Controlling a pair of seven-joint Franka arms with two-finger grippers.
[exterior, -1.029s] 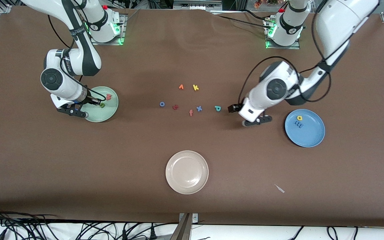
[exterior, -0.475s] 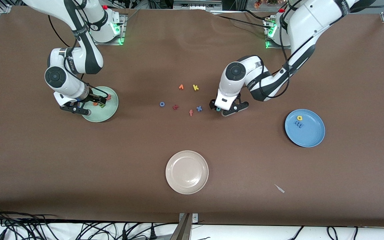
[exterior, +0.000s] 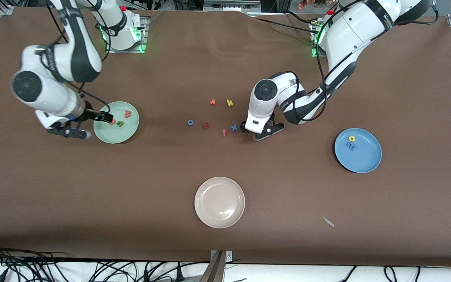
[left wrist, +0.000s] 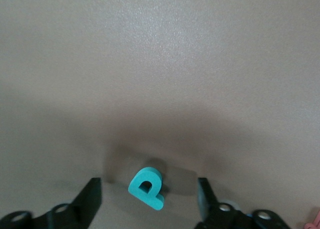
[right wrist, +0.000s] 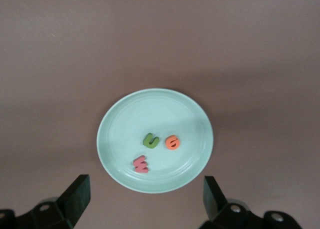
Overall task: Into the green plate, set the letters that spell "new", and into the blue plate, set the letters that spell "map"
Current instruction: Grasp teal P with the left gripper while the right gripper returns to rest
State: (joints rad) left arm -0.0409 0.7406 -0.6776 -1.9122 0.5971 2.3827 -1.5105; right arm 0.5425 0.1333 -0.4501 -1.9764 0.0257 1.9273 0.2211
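The green plate (exterior: 106, 138) (right wrist: 116, 120) holds the green n (exterior: 120, 123) (right wrist: 150, 140), the orange e (exterior: 112, 122) (right wrist: 172, 142) and the salmon w (exterior: 127, 114) (right wrist: 142, 164). My right gripper (exterior: 77, 131) (right wrist: 145, 198) hangs open and empty beside that plate, toward the right arm's end of the table. The blue plate (exterior: 366, 161) holds the yellow a (exterior: 352, 138) and the blue m (exterior: 350, 146). My left gripper (exterior: 255, 132) (left wrist: 148, 201) is low and open, with the teal p (left wrist: 146, 188) on the table between its fingers and a gap on each side. The front view hides the p.
Loose letters lie mid-table: orange v (exterior: 212, 102), yellow k (exterior: 230, 103), blue o (exterior: 190, 122), a dark red letter (exterior: 206, 125), salmon f (exterior: 224, 132), and blue x (exterior: 233, 127) close to the left gripper. A beige plate (exterior: 219, 202) sits nearer the camera, with a small white scrap (exterior: 328, 221).
My left arm swung from beside the blue plate to the p and settled around it. My right gripper let the e go into the green plate and drew back off it.
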